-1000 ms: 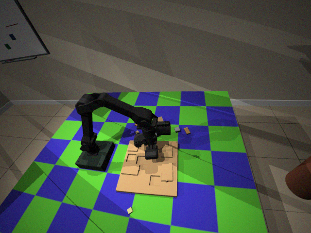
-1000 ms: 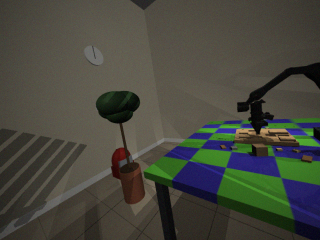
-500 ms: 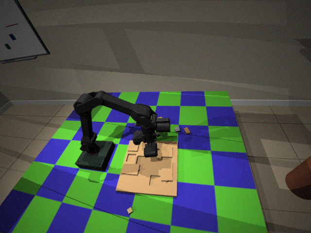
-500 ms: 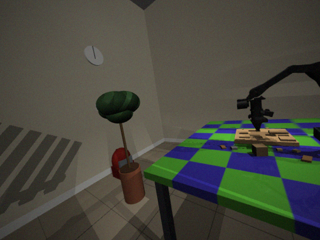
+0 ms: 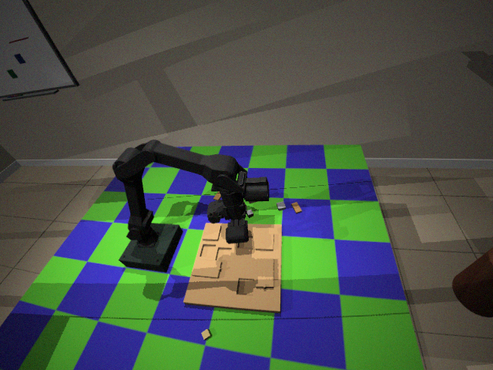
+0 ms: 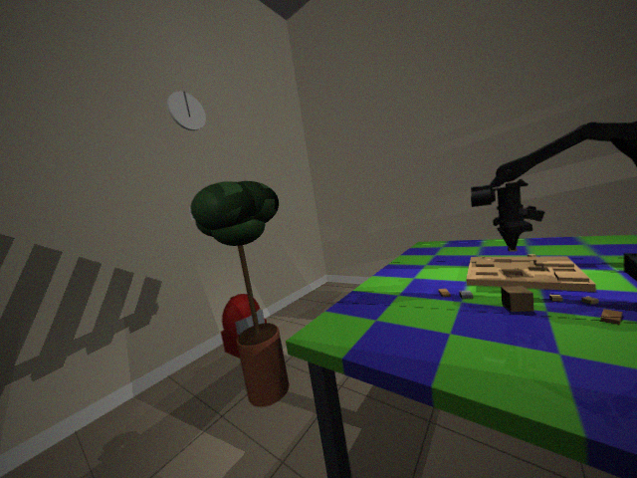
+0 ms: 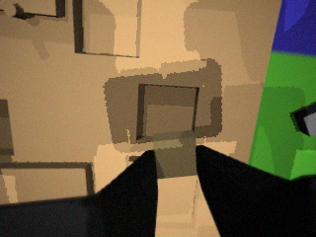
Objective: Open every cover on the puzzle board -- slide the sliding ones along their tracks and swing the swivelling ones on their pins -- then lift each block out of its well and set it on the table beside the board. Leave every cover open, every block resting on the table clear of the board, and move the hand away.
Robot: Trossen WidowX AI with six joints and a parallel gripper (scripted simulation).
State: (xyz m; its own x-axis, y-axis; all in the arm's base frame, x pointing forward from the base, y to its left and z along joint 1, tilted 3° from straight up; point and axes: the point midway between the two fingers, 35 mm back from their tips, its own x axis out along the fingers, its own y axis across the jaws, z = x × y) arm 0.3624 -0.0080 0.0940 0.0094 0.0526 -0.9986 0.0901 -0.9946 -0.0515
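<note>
My gripper (image 5: 237, 241) (image 6: 511, 249) (image 7: 175, 156) is shut on a small grey-green block (image 7: 175, 160), held above the wooden puzzle board (image 5: 230, 301) (image 6: 483, 281) (image 7: 44, 99). In the wrist view an empty square well (image 7: 170, 118) lies just beyond the block. In the top view, a well (image 5: 245, 285) near the board's front and a well (image 5: 207, 251) at its left are uncovered. Flat covers show at the left (image 5: 206, 269) and upper right (image 5: 263, 240). A grey block (image 5: 280, 206) (image 6: 465, 295) and an orange block (image 5: 296, 207) (image 6: 444, 292) lie on the table clear of the board.
A pale block (image 5: 205, 334) lies in front of the board. A larger brown cube (image 6: 517, 299) stands close beside the board, with small pieces (image 6: 555, 298) (image 6: 589, 300) (image 6: 611, 316) near it. The arm's base (image 5: 152, 248) is left of the board.
</note>
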